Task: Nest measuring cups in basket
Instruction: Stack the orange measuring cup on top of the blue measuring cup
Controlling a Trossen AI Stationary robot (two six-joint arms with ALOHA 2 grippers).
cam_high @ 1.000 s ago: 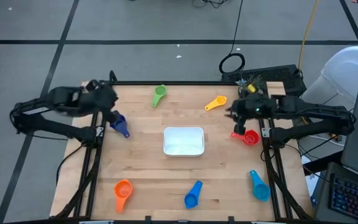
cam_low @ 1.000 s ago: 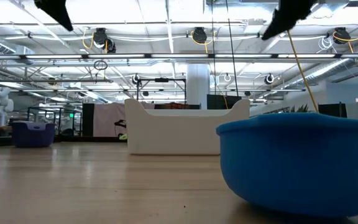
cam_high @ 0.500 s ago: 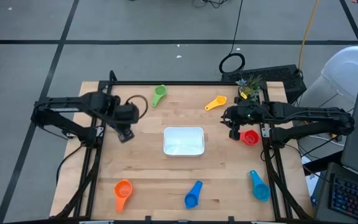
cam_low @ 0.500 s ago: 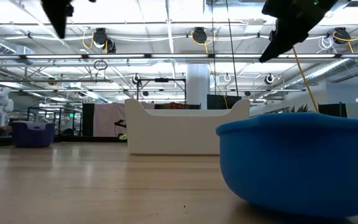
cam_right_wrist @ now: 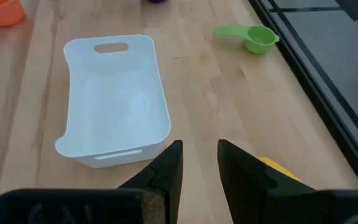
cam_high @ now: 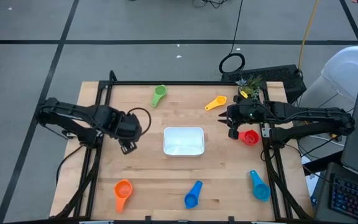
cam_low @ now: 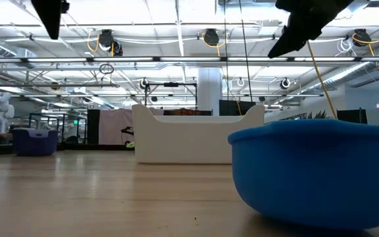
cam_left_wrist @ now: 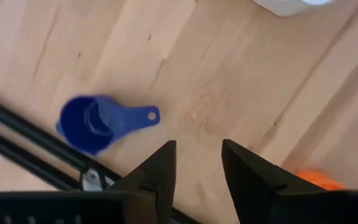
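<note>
The white basket [cam_high: 184,140] sits mid-table. My left gripper [cam_left_wrist: 197,146] hovers open to its left and points down at bare wood. The dark blue cup [cam_left_wrist: 98,121] sits upright beside it, by the left rail; my left arm hides this cup in the high view. My right gripper [cam_right_wrist: 199,146] hangs open above the table, right of the basket, next to a red cup [cam_high: 249,137]. On the table lie the green cup [cam_high: 159,94], yellow cup [cam_high: 215,102], orange cup [cam_high: 123,191], blue cup [cam_high: 193,195] and light blue cup [cam_high: 259,186].
Black frame rails [cam_high: 92,155] run along the table's left and right edges. A small potted plant [cam_high: 248,84] stands at the far right corner. In the low view the blue cup [cam_low: 314,171] fills the near right and the basket [cam_low: 193,135] stands behind it.
My left gripper has swung from the table's far left corner toward the right and near edges, sunk a little and tipped to point straight down; the arm now covers the dark blue cup in the high view. My right gripper has sunk slightly.
</note>
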